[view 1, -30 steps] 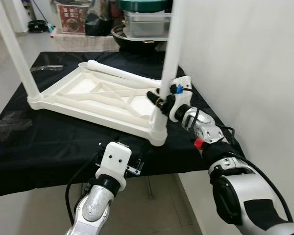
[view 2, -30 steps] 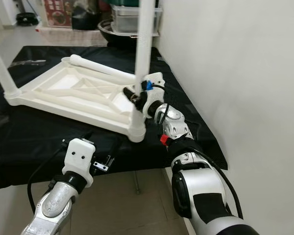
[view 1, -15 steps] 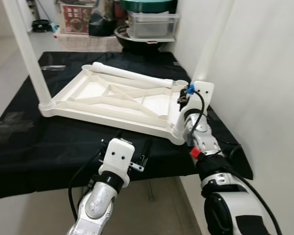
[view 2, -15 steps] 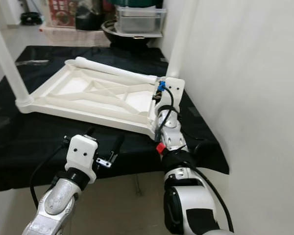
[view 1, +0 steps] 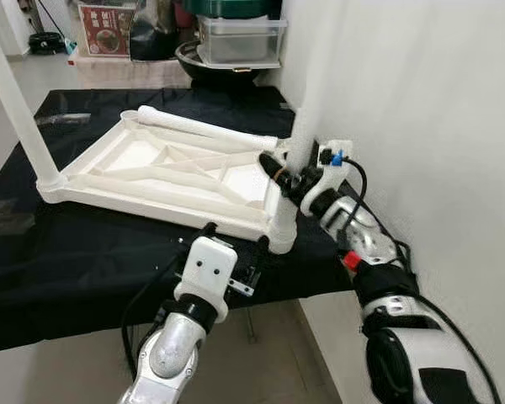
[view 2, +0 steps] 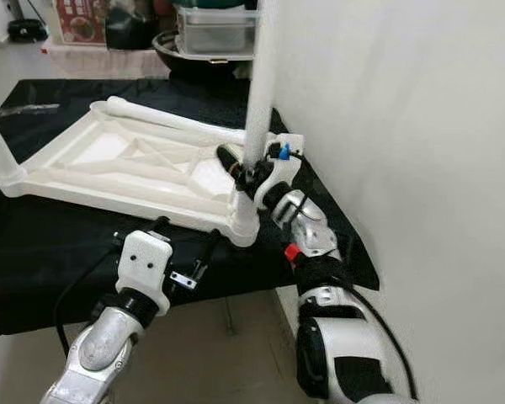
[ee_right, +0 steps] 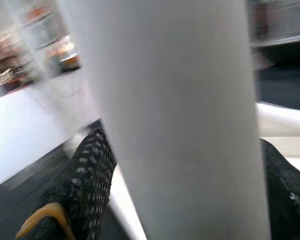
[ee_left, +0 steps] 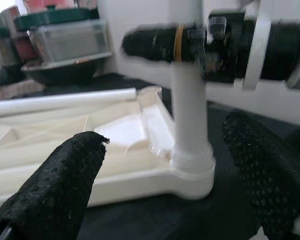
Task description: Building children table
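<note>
A black cloth (view 1: pixel 84 252) beside a white wall (view 1: pixel 438 109) bears the upturned tabletop (view 1: pixel 164 172). The right gripper (view 1: pixel 288 172), already at it half a second ago, now pinches the corner leg (view 1: pixel 299 143); the left gripper (view 1: pixel 231 252) hangs spread.

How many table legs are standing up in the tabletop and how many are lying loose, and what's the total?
Upright legs in corner sockets: 2, the near-right leg held by the right gripper, and the near-left leg.
Loose leg lying on the tabletop: 1.
Total: 3.

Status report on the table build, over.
Right gripper clamped on the upright table leg at the near corner socket. Left gripper open, raised above the cloth's edge. Upturned tabletop flat; one leg lying loose on it.
</note>
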{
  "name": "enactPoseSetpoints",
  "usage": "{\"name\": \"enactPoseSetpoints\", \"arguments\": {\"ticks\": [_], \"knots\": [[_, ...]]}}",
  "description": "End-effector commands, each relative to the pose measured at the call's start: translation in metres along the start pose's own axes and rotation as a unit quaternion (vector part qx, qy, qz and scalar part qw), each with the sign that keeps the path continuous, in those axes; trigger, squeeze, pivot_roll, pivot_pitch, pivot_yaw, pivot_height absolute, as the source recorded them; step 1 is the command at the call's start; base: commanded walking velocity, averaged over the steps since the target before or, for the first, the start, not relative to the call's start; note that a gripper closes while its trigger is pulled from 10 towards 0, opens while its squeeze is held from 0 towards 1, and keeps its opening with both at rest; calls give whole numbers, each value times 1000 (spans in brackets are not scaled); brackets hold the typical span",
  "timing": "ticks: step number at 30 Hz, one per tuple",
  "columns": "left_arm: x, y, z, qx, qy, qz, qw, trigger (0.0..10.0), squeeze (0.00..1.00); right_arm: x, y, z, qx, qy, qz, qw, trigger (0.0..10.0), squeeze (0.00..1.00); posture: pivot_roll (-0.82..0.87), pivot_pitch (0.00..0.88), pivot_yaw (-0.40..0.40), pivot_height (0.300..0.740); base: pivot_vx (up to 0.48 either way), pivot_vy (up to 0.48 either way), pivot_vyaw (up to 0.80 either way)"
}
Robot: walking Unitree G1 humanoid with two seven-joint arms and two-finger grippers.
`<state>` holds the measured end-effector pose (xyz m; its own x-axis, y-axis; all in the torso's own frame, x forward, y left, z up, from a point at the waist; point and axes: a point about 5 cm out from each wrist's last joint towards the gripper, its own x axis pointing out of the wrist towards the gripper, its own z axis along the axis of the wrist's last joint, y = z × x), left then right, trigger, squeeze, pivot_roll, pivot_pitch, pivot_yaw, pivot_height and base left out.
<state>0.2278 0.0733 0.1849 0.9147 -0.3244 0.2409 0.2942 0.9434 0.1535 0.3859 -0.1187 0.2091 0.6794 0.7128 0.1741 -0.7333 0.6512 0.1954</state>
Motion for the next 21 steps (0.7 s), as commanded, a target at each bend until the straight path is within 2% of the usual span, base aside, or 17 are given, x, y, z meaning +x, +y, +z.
{"name": "enactPoseSetpoints", "arguments": {"ticks": [1,2,3,4,6,7,8,9,11,12,13,14,15,17,18,20,21], "knots": [[-4,-2,3,-1,3,-2,1000,10000,0,1,9,-9,-10,45,84,995,10000,0,100,40,-92,740,0,0,0],[-4,-2,3,-1,3,-2,1000,10000,0,1,9,-9,-10,45,84,995,10000,0,100,40,-92,740,0,0,0],[-6,-1,5,-1,4,2,1000,10000,0,1,9,-10,-14,59,108,992,7451,0,106,42,-95,740,0,0,0],[-7,-1,6,2,4,3,1000,10000,0,4,9,-11,-22,63,103,992,0,0,108,42,-96,740,0,0,0],[-8,-1,6,5,4,3,1000,10000,0,7,8,-10,-27,62,96,993,0,0,110,41,-98,740,0,0,0],[-8,0,6,7,4,4,1000,10000,0,10,5,-10,-42,62,59,995,0,0,116,43,-98,740,0,0,0],[-8,0,4,14,5,3,1000,10000,0,13,-1,-10,-66,66,-11,996,0,0,114,43,-97,740,0,0,0],[-8,0,4,14,5,3,1000,10000,0,13,-1,-10,-66,66,-11,996,0,0,114,43,-97,740,0,0,0],[-9,0,3,18,6,3,1000,10000,0,15,-5,-10,-82,68,-57,993,0,0,110,43,-97,740,0,0,0],[-9,-1,3,18,8,2,1000,10000,0,12,-14,-10,-94,69,-139,983,0,0,116,47,-99,740,0,0,0],[-10,-1,3,17,10,3,1000,10000,0,3,-28,-10,-92,71,-240,964,0,0,113,49,-96,740,0,0,0],[-10,0,3,15,11,4,1000,10000,0,-4,-36,-10,-88,72,-304,946,0,0,113,49,-96,740,0,0,0],[-10,0,3,15,11,4,1000,10000,0,-4,-36,-10,-88,72,-304,946,0,0,113,49,-96,740,0,0,0],[-10,0,2,14,13,5,1000,10000,0,-21,-49,-13,-89,66,-432,895,0,0,109,52,-96,740,0,0,0],[-10,0,2,14,13,5,1000,10000,0,-21,-49,-13,-89,66,-432,895,0,0,109,52,-96,740,0,0,0],[-10,0,2,13,14,5,1000,10000,0,-31,-49,-20,-74,59,-505,858,0,0,108,53,-95,740,0,0,0],[-10,0,2,13,14,5,1000,10000,0,-31,-49,-20,-74,59,-505,858,0,0,108,53,-95,740,0,0,0]]}}
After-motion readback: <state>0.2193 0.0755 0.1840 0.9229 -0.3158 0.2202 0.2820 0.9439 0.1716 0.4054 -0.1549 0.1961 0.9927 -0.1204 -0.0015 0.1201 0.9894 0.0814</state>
